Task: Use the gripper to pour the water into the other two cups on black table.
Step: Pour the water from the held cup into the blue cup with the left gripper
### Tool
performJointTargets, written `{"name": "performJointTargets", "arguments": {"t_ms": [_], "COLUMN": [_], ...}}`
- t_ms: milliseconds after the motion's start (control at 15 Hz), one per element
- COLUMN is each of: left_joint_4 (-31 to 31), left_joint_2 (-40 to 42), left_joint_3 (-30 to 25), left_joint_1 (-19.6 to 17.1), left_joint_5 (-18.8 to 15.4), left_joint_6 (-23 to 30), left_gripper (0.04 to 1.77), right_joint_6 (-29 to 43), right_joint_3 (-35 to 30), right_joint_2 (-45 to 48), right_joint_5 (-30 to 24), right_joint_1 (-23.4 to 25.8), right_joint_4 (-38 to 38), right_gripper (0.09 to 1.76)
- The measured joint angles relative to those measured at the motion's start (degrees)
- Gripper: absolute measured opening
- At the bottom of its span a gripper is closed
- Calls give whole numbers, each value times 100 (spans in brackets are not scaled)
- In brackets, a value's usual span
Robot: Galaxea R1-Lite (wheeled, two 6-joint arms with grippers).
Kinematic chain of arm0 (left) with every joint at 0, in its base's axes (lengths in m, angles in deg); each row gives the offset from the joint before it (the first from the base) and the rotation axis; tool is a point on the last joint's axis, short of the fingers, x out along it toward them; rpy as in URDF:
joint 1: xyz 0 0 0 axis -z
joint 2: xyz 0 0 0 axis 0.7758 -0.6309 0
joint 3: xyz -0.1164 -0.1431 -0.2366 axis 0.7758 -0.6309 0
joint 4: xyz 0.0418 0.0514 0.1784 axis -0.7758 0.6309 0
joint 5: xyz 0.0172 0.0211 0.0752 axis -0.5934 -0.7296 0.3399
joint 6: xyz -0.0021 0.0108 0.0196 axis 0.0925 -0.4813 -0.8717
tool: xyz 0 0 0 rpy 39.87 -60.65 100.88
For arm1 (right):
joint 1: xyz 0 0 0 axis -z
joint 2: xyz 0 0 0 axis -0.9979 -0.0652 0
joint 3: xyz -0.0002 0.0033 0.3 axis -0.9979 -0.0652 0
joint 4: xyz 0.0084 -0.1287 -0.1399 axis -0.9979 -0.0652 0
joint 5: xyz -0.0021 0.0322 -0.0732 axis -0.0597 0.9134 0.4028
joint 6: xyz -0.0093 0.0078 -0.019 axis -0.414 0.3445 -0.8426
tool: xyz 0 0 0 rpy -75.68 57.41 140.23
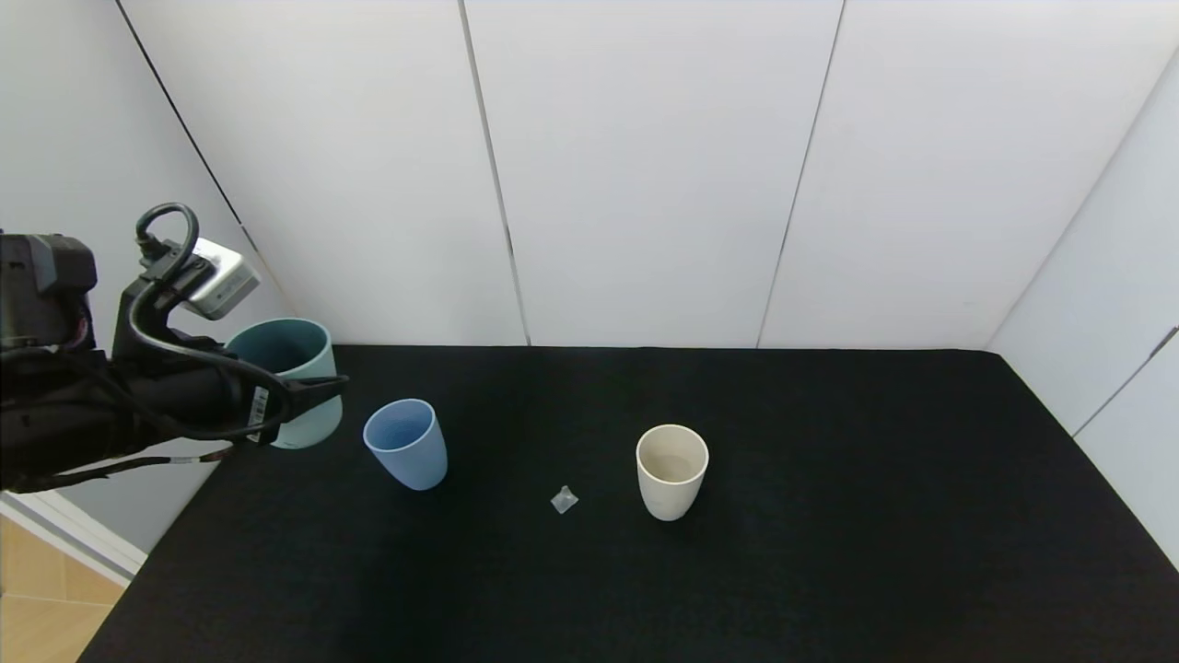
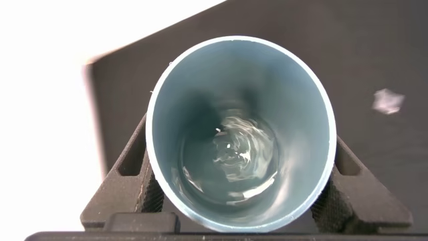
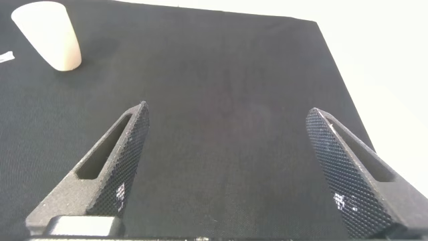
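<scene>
White panelled walls behind; matte black tabletop (image 1: pixel 829 571) filling the foreground. Near the tabletop's 9 o'clock edge: left tool (image 1: pixel 309 391), closed on the teal cup (image 1: pixel 293 368), pads pressed against opposite sides of the cup wall, as confirmed in the left wrist view. Cup held upright; a shallow pool of water (image 2: pixel 234 157) visible at its bottom. The cup hangs clear of the tabletop.

Target positions, read from the head view: blue cup (image 1: pixel 406 444) just beside the teal cup, toward 4 o'clock from it, upright and mouth open. Cream cup (image 1: pixel 671 471) well apart, toward 3 o'clock from the blue cup, upright. Whether either cup already holds water: cannot be told. Small clear scrap (image 1: pixel 564 499) lying between the two, nearer the cream cup, at about 8 o'clock from it.

Right tool (image 3: pixel 227 174): outside the head view; in its own wrist view, fingers spread wide over bare tabletop, holding nothing. Idle.

Step in hand, judged: source cup grasped, pouring not begun.

Next move, judged: keep the teal cup above rim height of the blue cup, carry toward 4 o'clock until the lip sits over the blue mouth, then tilt slowly. Keep some water in reserve for the cream cup. Avoid brushing the blue cup during transit, given the narrow clearance.
</scene>
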State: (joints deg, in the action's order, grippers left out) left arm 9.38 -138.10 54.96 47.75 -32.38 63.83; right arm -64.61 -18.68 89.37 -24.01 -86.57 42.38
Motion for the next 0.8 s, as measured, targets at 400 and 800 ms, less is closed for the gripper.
{"name": "performJointTargets", "arguments": {"t_ms": [400,800], "left_joint_4": [166,152], "left_joint_2": [-77,-479], "left_joint_3": [61,155], "left_joint_1": [-678,-491], "left_joint_5": [-83,-23], "left_joint_6": [-933,-1547], "left_gripper": [118,118], "right_joint_6": [-1,0], "right_joint_3": [0,0], "right_joint_2": [0,0], "right_joint_5": [0,0], "right_joint_1": [-2,-2], "right_joint_4": [0,-2], "right_gripper": [171,171]}}
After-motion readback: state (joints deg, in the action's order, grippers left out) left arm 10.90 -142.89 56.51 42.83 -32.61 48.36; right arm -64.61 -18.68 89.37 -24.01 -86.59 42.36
